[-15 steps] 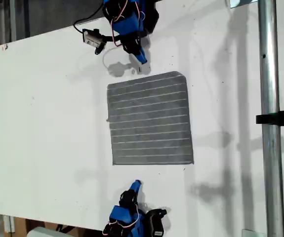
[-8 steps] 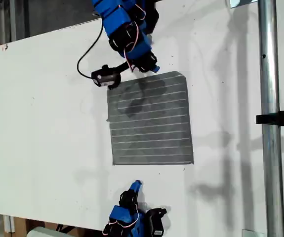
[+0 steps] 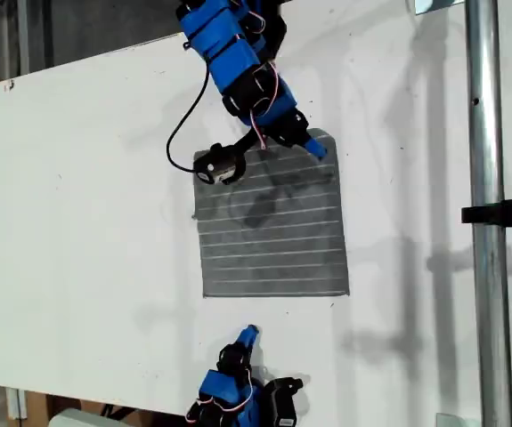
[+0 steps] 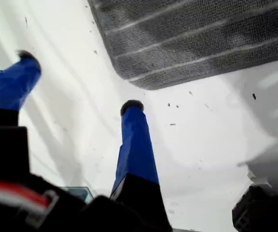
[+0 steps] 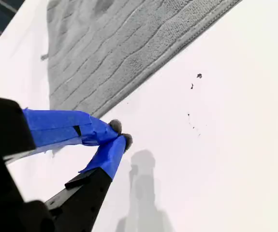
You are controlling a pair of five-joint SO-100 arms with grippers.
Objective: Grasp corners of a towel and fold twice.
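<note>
The towel [image 3: 269,222] lies flat and unfolded in the middle of the table [image 3: 86,178]. At the exterior view's bottom, my second gripper [image 3: 248,334] sits where it was a second ago, near the towel's lower edge, its tips pressed together on nothing. My first gripper [image 3: 313,147] has swung from off the upper edge to the towel's upper right corner [image 3: 327,138] in the exterior view, jaws well apart and empty. The first corner grasp looks close, but no fold has begun.
</note>
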